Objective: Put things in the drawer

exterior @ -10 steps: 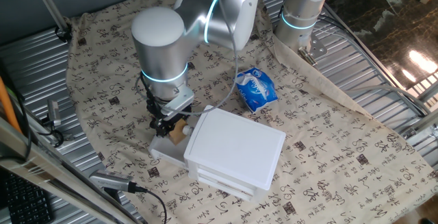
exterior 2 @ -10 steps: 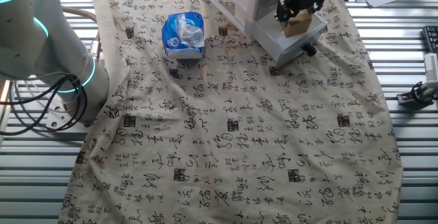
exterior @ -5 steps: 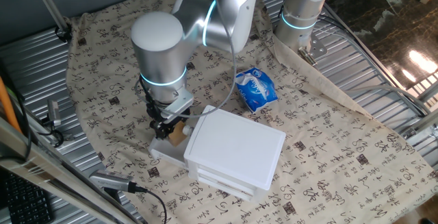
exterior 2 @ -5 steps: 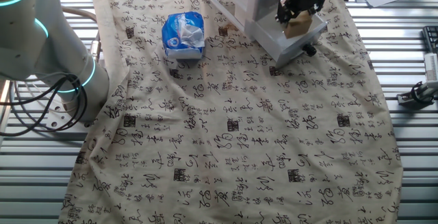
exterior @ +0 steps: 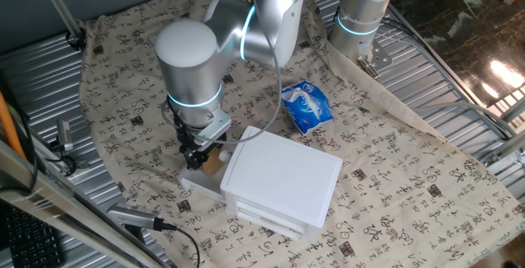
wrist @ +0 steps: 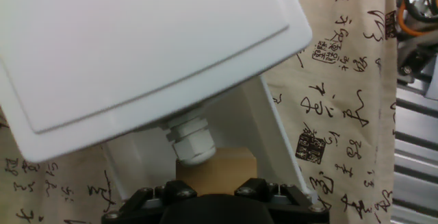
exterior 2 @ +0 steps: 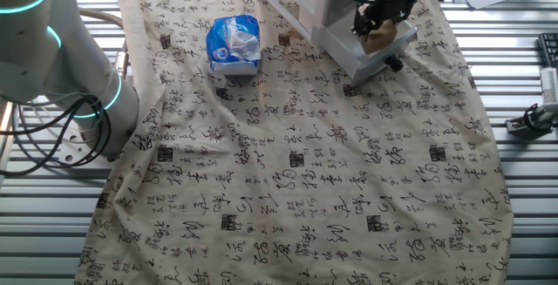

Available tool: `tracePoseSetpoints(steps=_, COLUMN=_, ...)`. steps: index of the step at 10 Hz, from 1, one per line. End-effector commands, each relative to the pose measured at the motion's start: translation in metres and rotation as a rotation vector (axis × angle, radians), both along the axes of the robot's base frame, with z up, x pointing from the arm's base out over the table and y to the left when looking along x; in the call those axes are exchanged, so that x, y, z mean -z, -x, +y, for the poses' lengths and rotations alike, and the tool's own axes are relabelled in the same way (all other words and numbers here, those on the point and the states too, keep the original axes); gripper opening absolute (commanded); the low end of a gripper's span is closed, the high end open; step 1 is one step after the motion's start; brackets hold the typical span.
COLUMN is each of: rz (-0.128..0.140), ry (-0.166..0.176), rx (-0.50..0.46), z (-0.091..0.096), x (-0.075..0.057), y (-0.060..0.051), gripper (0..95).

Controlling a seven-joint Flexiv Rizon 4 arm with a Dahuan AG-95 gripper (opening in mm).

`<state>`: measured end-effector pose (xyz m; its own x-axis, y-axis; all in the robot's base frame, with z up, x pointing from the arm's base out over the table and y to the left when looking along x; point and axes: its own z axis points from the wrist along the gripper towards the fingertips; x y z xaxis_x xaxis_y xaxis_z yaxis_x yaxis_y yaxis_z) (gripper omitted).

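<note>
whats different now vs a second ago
Little has changed. In one fixed view the arm has leaned slightly left, and the gripper has shifted a touch with it over the open drawer. The wooden block is still between the fingers above the drawer; no release is visible. The white drawer unit and the blue packet have stayed put.

End effector (exterior: 199, 155) fingertips too small to tell apart; wooden block (wrist: 217, 170) partly hidden behind a white fitting (wrist: 189, 142), bottom edge cropped.
</note>
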<state>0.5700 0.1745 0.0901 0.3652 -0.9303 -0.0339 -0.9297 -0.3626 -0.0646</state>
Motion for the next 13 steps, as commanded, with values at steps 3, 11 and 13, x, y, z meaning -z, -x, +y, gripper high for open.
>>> tracePoseSetpoints(steps=3, rz=0.000, ry=0.001, rx=-0.020, z=0.003, x=0.008, y=0.000, gripper=0.0)
tracePoseSetpoints(steps=11, rz=0.001, ry=-0.005, rx=-0.047, z=0.003, x=0.026, y=-0.002, gripper=0.0)
tracePoseSetpoints(steps=13, rz=0.000, ry=-0.007, rx=-0.048, z=0.002, x=0.031, y=-0.002, gripper=0.0)
